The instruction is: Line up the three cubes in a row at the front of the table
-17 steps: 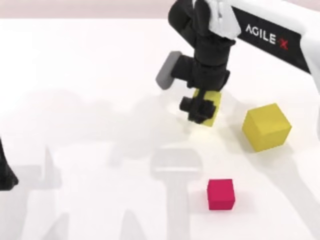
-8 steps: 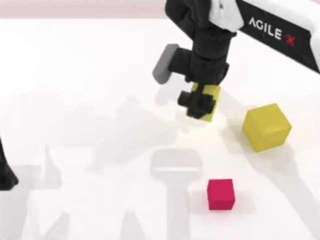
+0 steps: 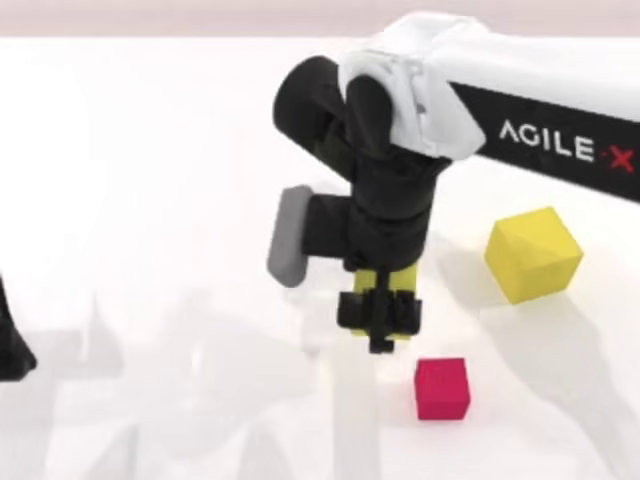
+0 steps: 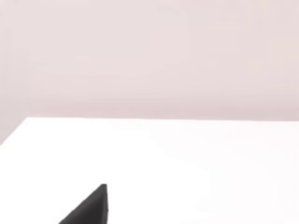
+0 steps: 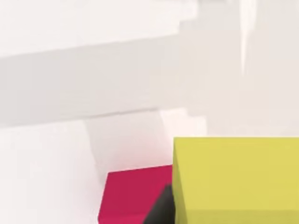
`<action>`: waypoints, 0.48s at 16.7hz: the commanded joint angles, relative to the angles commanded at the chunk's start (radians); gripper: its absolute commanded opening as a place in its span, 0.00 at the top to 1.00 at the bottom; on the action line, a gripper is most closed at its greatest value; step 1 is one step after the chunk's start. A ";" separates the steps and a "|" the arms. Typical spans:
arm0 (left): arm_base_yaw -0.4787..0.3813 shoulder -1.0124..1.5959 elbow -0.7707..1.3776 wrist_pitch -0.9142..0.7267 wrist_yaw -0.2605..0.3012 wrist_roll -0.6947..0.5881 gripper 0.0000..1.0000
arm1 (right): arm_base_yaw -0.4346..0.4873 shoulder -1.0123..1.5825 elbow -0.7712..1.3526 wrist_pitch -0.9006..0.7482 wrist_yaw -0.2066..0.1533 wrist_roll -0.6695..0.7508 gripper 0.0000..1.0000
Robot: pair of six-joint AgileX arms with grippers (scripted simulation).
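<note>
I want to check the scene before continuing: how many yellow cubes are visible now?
2. The smaller yellow cube is held in the right gripper, near the table's middle, beside the red cube. The largest yellow cube rests at the right.

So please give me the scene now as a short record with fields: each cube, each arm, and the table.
red cube: on the table, front, right of centre
big yellow cube: on the table, right side
small yellow cube: held in the right tool, close to the red cube
left arm: parked at the left edge
</note>
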 joint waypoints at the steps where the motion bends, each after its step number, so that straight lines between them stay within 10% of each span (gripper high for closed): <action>1: 0.000 0.000 0.000 0.000 0.000 0.000 0.00 | 0.028 -0.039 -0.056 0.016 -0.001 -0.005 1.00; 8: 0.000 0.000 0.000 0.000 0.000 0.000 0.00 | 0.108 -0.144 -0.186 0.062 -0.002 -0.020 1.00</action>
